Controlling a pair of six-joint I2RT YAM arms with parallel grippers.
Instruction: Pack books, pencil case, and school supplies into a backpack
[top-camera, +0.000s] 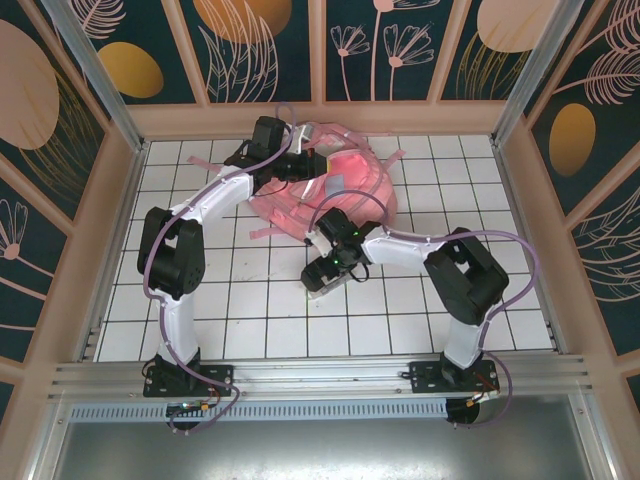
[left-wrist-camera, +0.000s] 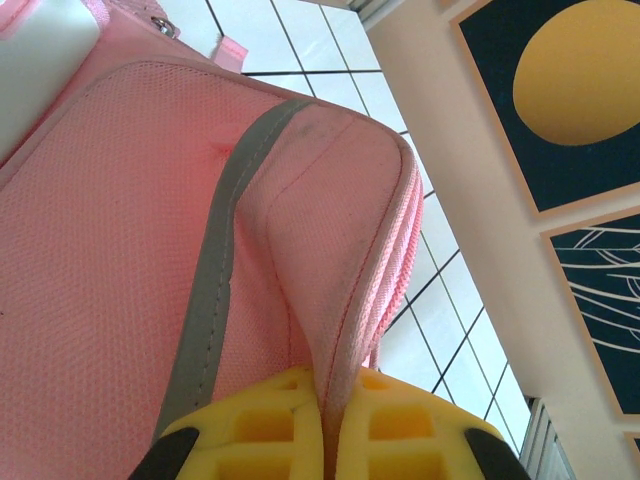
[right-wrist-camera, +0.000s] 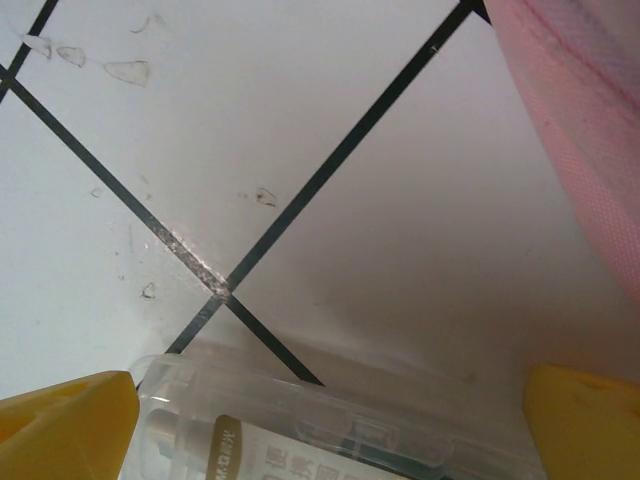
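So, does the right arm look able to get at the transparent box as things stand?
Probably yes: the right tool stands open with the transparent box lying on the table between its yellow fingers, nothing over it, the backpack off to one side.

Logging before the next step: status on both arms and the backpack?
Left gripper shut on backpack fabric. Right gripper open, straddling the transparent box on the table. Nothing blocking seen.

White gridded tabletop (top-camera: 250, 310) lies inside teal wall panels (top-camera: 270, 60) bearing orange ovals and pale plants; an aluminium rail (top-camera: 320, 372) lines its near edge.
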